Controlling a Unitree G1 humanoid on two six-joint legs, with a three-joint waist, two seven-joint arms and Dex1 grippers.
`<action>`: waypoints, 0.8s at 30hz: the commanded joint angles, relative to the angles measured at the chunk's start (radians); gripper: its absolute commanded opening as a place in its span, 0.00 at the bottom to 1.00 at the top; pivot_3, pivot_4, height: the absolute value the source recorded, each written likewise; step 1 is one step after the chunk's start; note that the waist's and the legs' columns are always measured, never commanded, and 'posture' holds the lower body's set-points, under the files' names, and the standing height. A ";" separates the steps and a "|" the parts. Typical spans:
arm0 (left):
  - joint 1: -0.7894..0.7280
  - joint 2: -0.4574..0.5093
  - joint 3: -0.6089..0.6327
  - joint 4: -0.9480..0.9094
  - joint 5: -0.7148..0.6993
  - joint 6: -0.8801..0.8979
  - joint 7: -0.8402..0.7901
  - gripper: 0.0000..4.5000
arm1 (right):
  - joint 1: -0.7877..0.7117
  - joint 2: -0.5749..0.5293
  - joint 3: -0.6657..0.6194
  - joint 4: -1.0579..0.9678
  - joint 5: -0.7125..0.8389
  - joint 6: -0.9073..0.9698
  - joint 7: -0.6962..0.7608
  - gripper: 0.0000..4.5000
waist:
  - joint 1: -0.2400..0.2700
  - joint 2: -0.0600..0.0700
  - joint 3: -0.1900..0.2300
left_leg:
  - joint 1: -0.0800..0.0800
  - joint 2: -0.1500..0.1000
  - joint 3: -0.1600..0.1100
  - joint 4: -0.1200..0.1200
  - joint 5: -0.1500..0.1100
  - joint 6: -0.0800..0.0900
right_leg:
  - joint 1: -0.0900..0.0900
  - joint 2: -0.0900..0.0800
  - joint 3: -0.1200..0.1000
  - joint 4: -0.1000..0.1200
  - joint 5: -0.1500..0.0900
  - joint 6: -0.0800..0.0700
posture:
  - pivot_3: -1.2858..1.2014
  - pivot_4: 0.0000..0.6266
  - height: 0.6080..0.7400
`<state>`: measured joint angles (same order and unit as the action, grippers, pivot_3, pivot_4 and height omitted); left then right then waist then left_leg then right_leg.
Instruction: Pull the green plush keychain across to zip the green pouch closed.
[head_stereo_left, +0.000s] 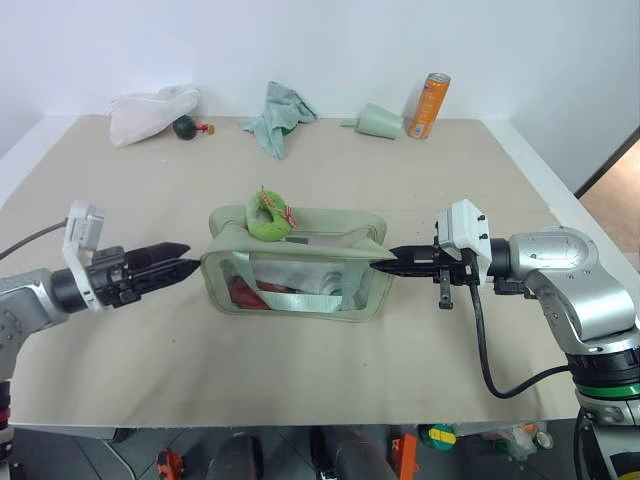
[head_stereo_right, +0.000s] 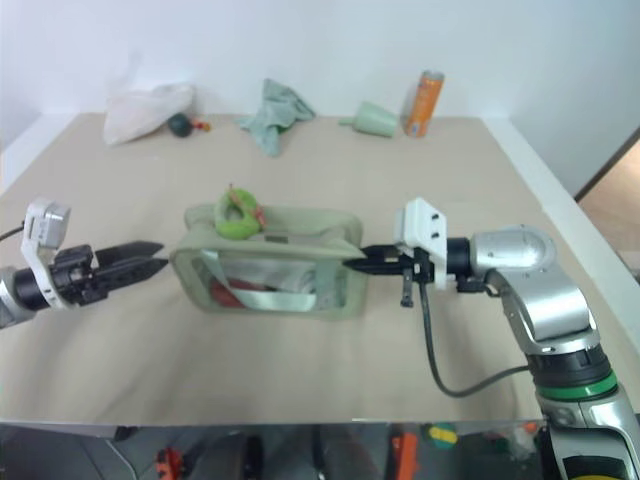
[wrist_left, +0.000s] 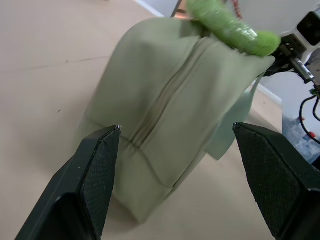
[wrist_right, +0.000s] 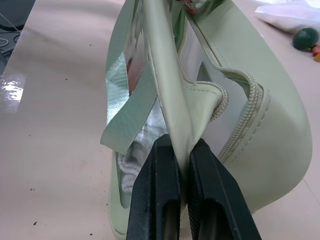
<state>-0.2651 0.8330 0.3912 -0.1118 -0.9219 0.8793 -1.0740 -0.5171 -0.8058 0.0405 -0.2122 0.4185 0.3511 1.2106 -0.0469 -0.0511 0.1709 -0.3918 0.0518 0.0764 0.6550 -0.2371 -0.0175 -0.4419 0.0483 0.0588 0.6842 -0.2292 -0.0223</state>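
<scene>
**A:** Status on the zip?

**B:** Looks mostly open, can't confirm fully. The green pouch (head_stereo_left: 297, 262) stands upright mid-table, clear panel facing the robot. The green plush keychain (head_stereo_left: 267, 216) sits on top of the pouch toward its left end. In the left wrist view the zipper line running up toward the charm reads as closed. Whether the slider is seated at the very end stop, I can't tell; the charm covers it.

**A:** Grippers?

**B:** Right gripper (head_stereo_left: 385, 264) is clamped on the pouch's right-end fabric, jaws pinched together with the material between them, clear in the right wrist view. It's anchoring the pouch. Left gripper (head_stereo_left: 186, 267) is just beside the pouch's left end, not touching, jaws spread wide, holding nothing. The keychain is free, nothing gripping it.

**A:** So what's left?

**B:** My read: the pull itself is still to be done. Remaining: pull the keychain across from the left end to close the zip, then let go of the right end. Near the right end the zipper tape curves around the corner; the teeth there are apart.

**A:** Risk?

**B:** Pouch is soft and held up partly by the right pinch. Could slump when released.
</scene>
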 joint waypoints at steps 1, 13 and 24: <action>-0.015 -0.019 -0.022 -0.032 0.004 -0.028 0.007 0.83 | -0.017 -0.003 -0.005 -0.018 0.004 -0.006 0.004 0.00 | -0.001 0.000 0.000 | 0.000 0.000 0.000 0.000 0.000 0.000 | 0.000 0.000 0.000 0.000 0.000 0.000 | 0.52 0.24 1.00; -0.039 -0.051 -0.061 -0.033 -0.017 -0.011 0.015 0.02 | 0.008 -0.009 -0.017 -0.035 0.006 0.004 -0.015 0.00 | -0.001 0.000 0.000 | 0.000 0.000 0.000 0.000 0.000 0.000 | 0.000 0.000 0.000 0.000 0.000 0.000 | 0.52 0.24 1.00; -0.026 -0.066 -0.092 -0.054 0.021 -0.043 0.047 0.00 | 0.027 -0.035 -0.070 -0.059 0.073 0.157 -0.061 0.61 | 0.001 0.000 0.000 | 0.000 -0.001 0.000 0.000 0.000 0.000 | 0.000 -0.001 0.000 0.000 0.000 0.000 | 0.52 0.24 1.00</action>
<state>-0.2920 0.7645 0.3041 -0.1374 -0.9028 0.8450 -1.0293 -0.4926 -0.8192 0.0266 -0.2247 0.4579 0.4902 1.1526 -0.0459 -0.0511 0.1709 -0.3925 0.0504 0.0761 0.6547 -0.2372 -0.0174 -0.4419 0.0472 0.0593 0.6841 -0.2293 -0.0224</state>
